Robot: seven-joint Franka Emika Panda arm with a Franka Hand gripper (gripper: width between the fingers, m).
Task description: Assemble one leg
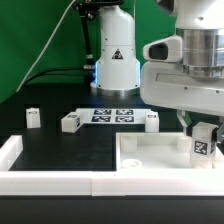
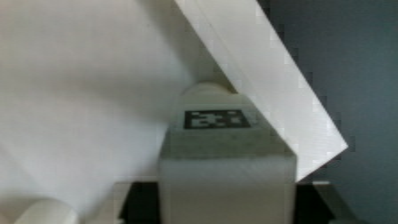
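Note:
My gripper (image 1: pixel 205 128) is shut on a leg (image 1: pixel 203 143), a small white post with a black-and-white marker tag. It holds the leg upright over the right corner of the square white tabletop (image 1: pixel 140 160). In the wrist view the leg (image 2: pixel 222 150) fills the middle with its tag showing, and black fingers (image 2: pixel 137 200) press both its sides. Its tip points at the inner corner of the tabletop (image 2: pixel 89 90), near the raised rim (image 2: pixel 267 70). Whether the leg touches the tabletop I cannot tell.
Three more loose legs lie on the black table: one at the exterior view's left (image 1: pixel 33 117), one in the middle (image 1: pixel 71 122), one near the gripper (image 1: pixel 152 121). The marker board (image 1: pixel 112 115) lies behind. A white rail (image 1: pixel 10 152) borders the table's left and front.

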